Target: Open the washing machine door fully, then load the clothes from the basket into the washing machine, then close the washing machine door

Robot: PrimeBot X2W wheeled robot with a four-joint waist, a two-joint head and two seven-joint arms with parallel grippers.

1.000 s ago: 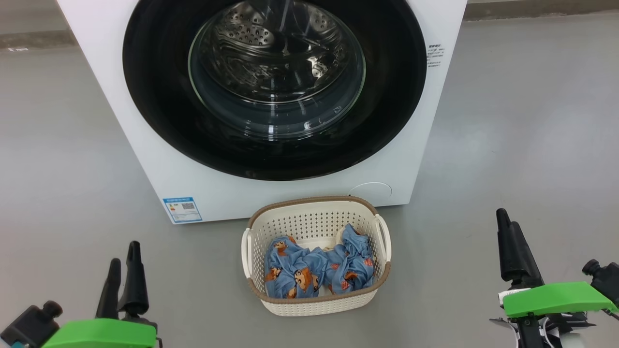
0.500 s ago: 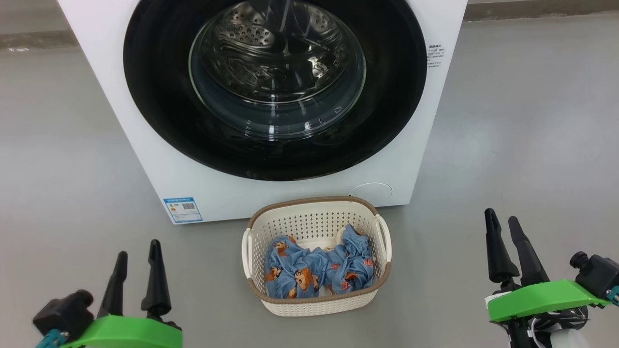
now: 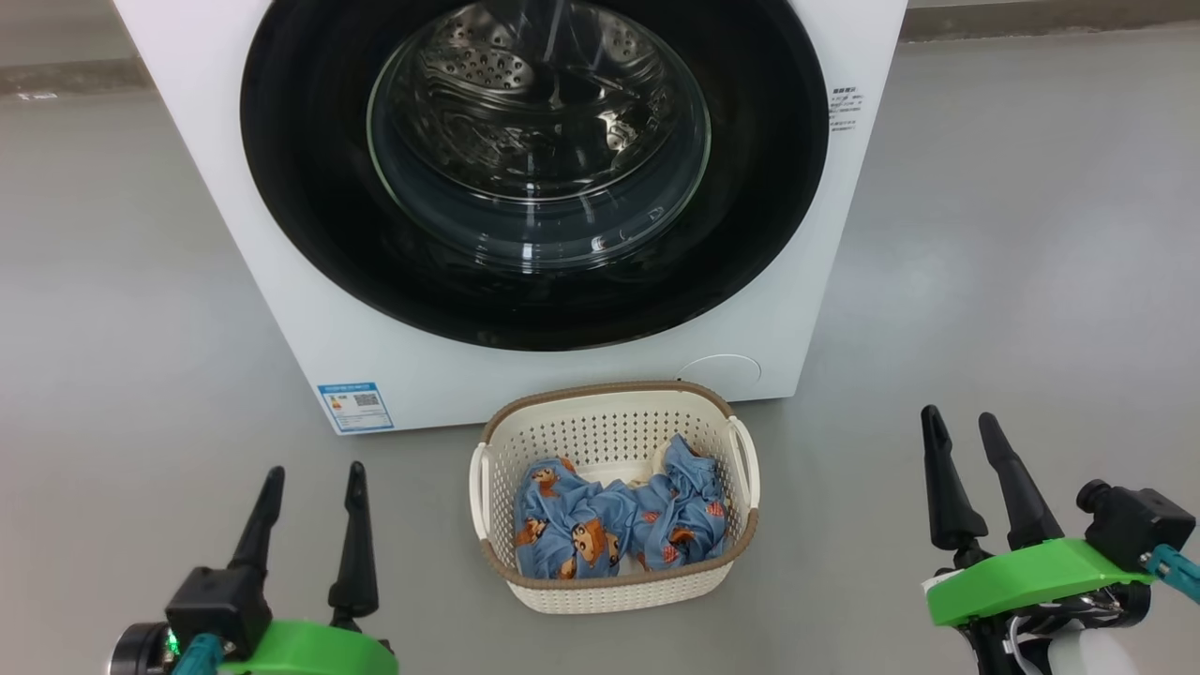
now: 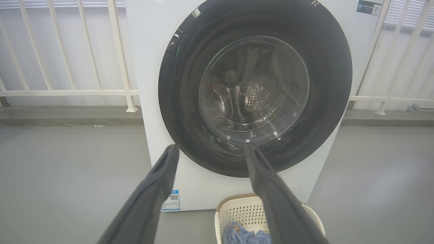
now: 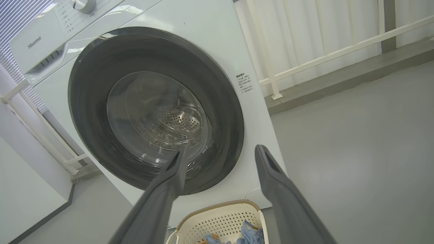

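Head view looks down on the washing machine (image 3: pixel 450 384), whose round door (image 3: pixel 534 159) sits shut against its front, so the opening step seems not yet begun. The basket (image 3: pixel 614 591) stands on the floor just before the machine, at 6 o'clock from the door, probably so the clothes (image 3: pixel 609 530) heaped inside it need only a short lift into the drum. The left hand (image 3: pixel 314 472) hovers at 8 o'clock from the basket and the right hand (image 3: pixel 957 414) at 3 o'clock, both released with fingers spread and nothing between them, well apart from the basket and pointing toward the machine, as if poised to reach for the door. A blue sticker (image 3: pixel 354 406) with a square code patch sits at 7 o'clock from the door, and a small label (image 3: pixel 844 105) of dark print at 3 o'clock; its lettering is too fine to read, perhaps a caution notice. Seen from the right wrist, the control panel carries the brand name Hisense (image 5: pixel 34 42) at 11 o'clock from the door.
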